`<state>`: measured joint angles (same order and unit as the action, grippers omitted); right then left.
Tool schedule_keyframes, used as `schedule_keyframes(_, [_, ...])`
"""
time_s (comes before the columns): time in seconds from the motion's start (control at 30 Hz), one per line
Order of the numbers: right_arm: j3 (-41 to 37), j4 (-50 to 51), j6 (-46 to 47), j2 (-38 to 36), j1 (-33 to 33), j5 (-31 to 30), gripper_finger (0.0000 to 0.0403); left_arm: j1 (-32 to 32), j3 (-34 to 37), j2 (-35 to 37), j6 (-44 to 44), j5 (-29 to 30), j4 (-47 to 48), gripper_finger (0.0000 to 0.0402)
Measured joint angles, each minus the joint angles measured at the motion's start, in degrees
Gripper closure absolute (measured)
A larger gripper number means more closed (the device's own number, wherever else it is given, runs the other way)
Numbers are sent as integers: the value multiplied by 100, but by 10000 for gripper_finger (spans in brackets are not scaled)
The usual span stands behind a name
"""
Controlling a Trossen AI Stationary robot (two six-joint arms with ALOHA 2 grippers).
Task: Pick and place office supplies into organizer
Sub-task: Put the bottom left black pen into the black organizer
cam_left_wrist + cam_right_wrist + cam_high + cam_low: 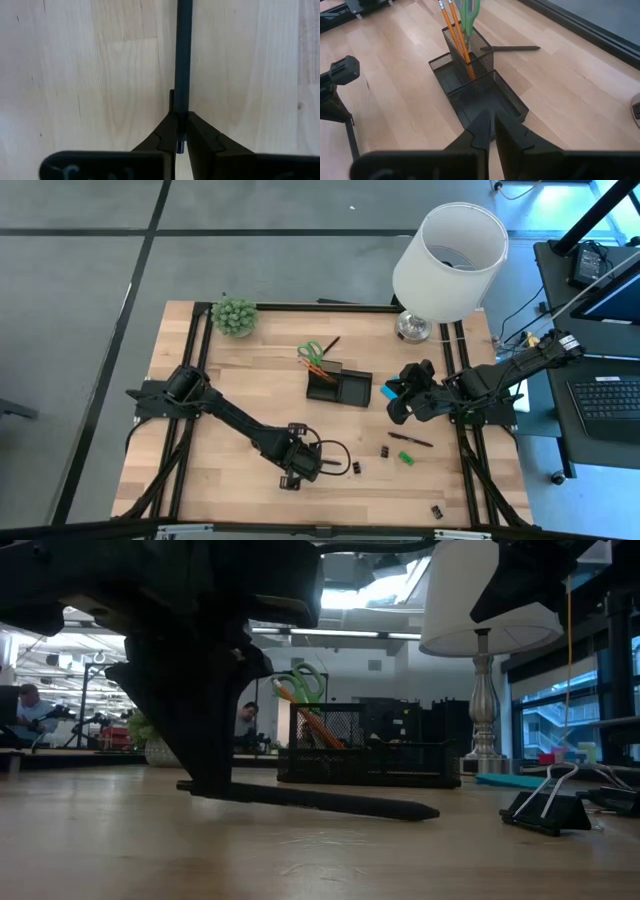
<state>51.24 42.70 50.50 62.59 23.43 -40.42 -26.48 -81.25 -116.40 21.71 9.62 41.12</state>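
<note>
Down low, left gripper (180, 137) pinching black pen (183, 60)

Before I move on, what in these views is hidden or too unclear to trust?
- Pen: its far end is cut off by the left wrist view's edge.
- Organizer: its near end is hidden by the right gripper in the right wrist view.
- Lamp: its shade is partly covered by an arm in the low view.

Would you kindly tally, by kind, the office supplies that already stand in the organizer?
orange pencils: 2
green-handled scissors: 1
Total: 3, all upright in the tall mesh compartment of the organizer.
</note>
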Motion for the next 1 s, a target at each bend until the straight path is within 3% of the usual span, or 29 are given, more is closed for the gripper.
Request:
schedule_keyframes(0.3, [0, 0, 2, 0, 0, 0, 374, 0, -9, 116, 0, 15, 168, 380])
schedule_keyframes(0.57, [0, 0, 4, 0, 1, 2, 374, 0, -11, 777, 0, 350, 379, 380])
schedule_keyframes(0.8, [0, -2, 4, 0, -1, 0, 374, 82, -17, 1589, -385, 1426, 843, 380])
schedule_keyframes(1.0, [-1, -5, 21, 2, 0, -21, 374, 351, -20, 2040, -1494, 2601, 1085, 380])
